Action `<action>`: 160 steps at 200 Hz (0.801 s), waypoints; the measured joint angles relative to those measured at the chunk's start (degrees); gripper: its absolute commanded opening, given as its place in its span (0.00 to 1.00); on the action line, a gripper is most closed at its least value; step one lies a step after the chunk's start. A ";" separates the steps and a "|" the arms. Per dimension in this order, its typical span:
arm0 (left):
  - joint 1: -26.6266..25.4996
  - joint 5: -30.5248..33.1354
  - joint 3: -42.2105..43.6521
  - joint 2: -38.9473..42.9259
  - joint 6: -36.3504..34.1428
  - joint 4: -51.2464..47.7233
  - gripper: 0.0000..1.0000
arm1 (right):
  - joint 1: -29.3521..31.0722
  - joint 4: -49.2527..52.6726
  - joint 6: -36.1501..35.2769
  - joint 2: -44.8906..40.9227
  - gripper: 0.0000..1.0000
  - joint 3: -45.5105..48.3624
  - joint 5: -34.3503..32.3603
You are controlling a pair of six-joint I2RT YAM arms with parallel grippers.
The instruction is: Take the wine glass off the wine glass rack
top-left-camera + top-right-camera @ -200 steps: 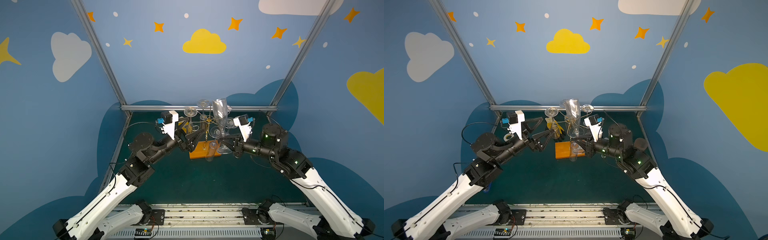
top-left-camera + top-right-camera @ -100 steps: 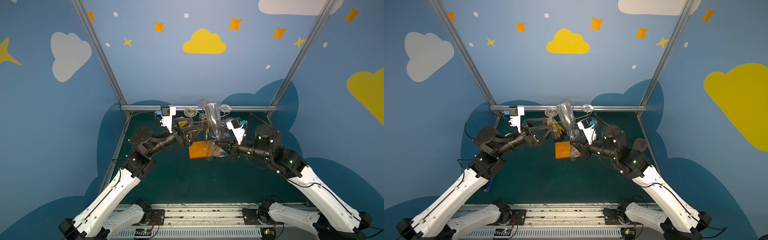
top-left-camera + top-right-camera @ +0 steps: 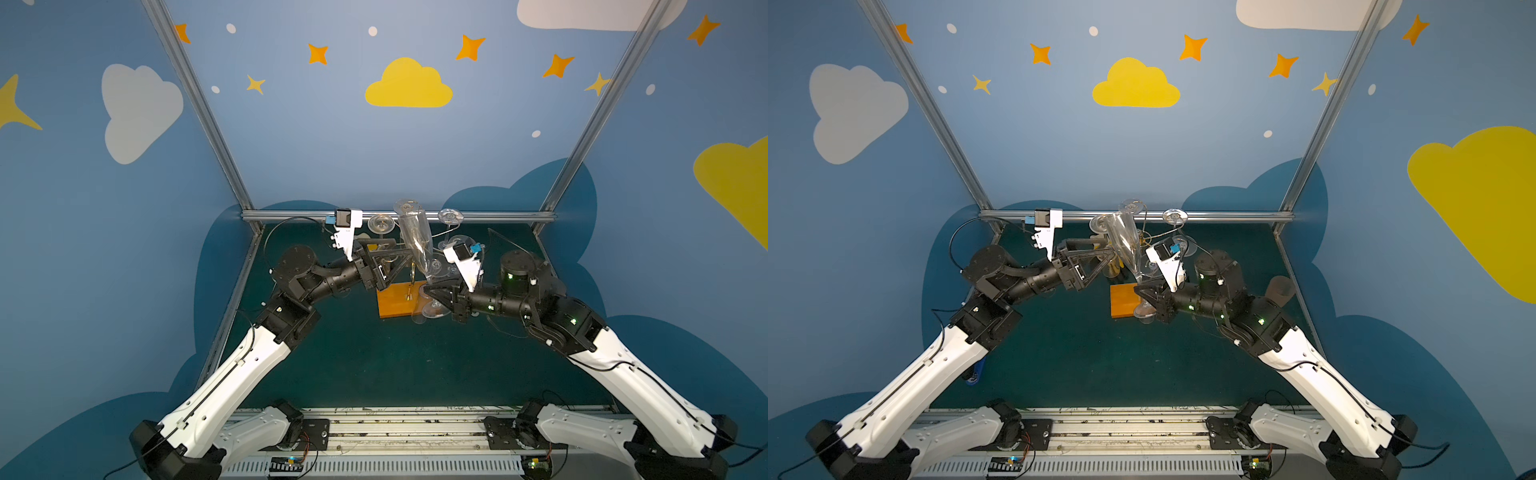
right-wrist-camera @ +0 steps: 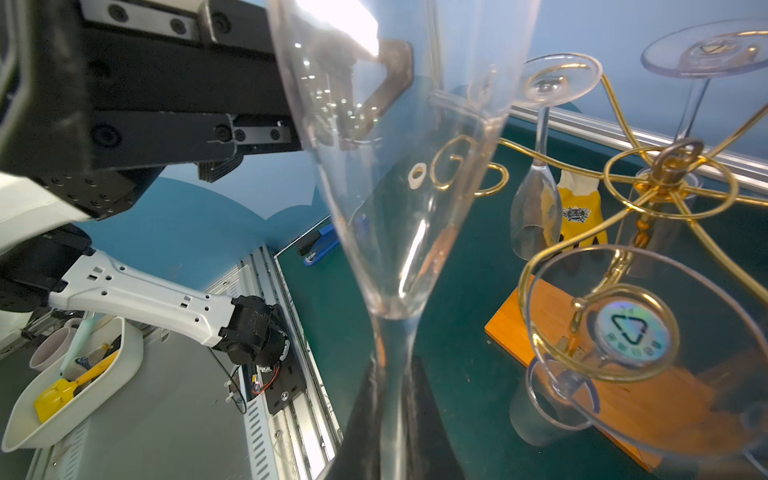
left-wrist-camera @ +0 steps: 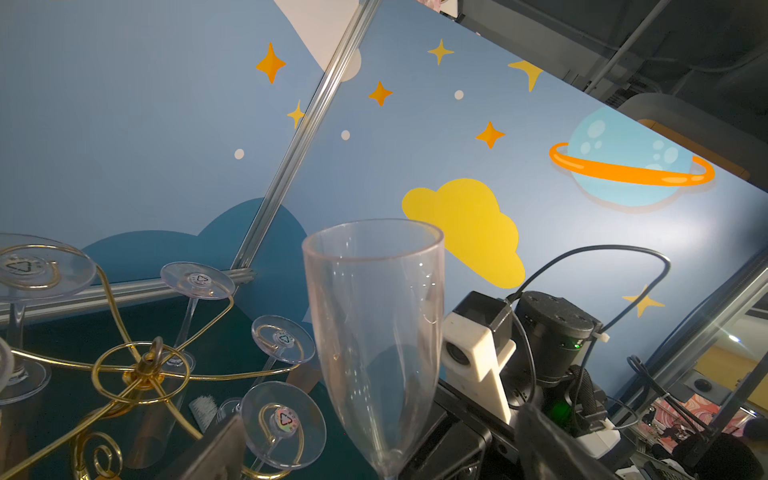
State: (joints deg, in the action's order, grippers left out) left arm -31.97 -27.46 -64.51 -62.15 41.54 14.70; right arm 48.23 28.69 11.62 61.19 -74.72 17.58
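- The right gripper (image 4: 392,386) is pinching its fingers tight on the stem of the wine glass (image 3: 415,245), just in front of the rack's near corner, above the green mat (image 3: 374,365).
- The wine glass is standing rim up and leaning toward the left arm, clear of the gold wire arms.
- The left gripper (image 3: 397,251) is holding its fingers wide apart on either side of the bowl; whether they are touching it cannot be told.
- Just behind, the wine glass rack (image 4: 536,320) is standing on its orange base, with several hanging glasses (image 5: 282,419) dangling upside down from its curled arms.
- One hanging foot (image 4: 631,328) is crowding in close beside the gripped stem.
- Farther back, a yellow glove (image 4: 579,212) is lying behind the rack, and a blue stapler (image 4: 320,245) is sitting at the mat's edge.
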 measured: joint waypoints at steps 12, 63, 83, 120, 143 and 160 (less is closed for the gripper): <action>0.00 -0.02 0.00 -0.57 0.87 0.94 0.99 | 0.59 0.00 -0.07 0.33 0.00 0.00 0.09; 0.00 0.26 0.11 -2.36 5.14 3.98 0.98 | 3.04 -0.44 -0.07 1.11 0.00 0.17 0.24; 0.00 0.26 0.63 -2.54 6.88 6.01 0.96 | 3.72 -1.16 0.00 1.16 0.00 0.61 0.24; 0.00 0.00 1.22 -2.97 7.98 7.28 0.86 | 4.52 -2.03 0.13 1.95 0.00 1.38 0.22; 0.00 -0.26 1.31 -3.15 8.04 7.43 0.80 | 4.96 -2.43 0.17 2.29 0.00 1.92 0.11; 0.00 -0.44 1.31 -3.21 8.15 7.78 0.74 | 5.20 -2.56 0.22 2.36 0.00 2.21 0.00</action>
State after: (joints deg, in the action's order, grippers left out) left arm -31.97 -27.90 -63.20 -65.36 49.69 22.48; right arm 53.43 26.13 11.84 63.55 -72.51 17.58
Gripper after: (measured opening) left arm 0.781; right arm 0.083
